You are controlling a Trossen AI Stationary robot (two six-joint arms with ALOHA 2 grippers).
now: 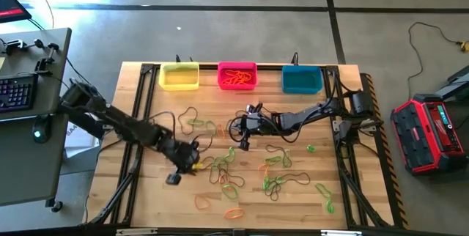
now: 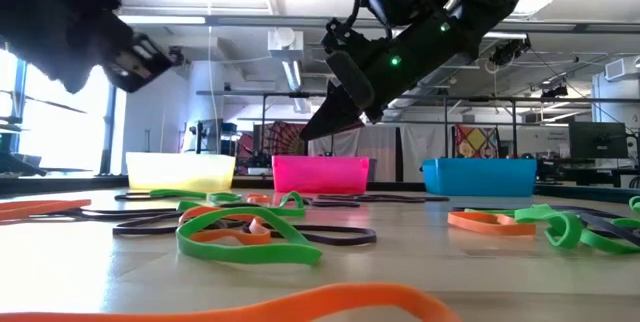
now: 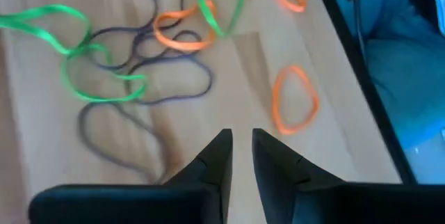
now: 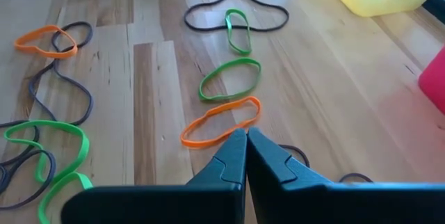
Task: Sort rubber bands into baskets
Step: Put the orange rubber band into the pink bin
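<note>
Here, thin floppy bands [image 1: 233, 168] litter the wood-plank table [image 1: 352, 199] at centre frame; left gripper [image 3: 240, 156] slightly parted, empty; right gripper [image 4: 246, 142] closed, empty.

left hand [image 3: 240, 139] raised, fingers slightly parted; right hand [image 4: 246, 138] raised, fingers pressed together

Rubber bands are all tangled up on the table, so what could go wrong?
1. The left gripper, slightly open above bare wood, might pull several at once: green, orange and dark rubber bands overlap.
2. The right gripper, shut, tips beside an orange rubber band, could nudge it away.
3. Only the pink plastic basket shows bands inside; many remain.
</note>
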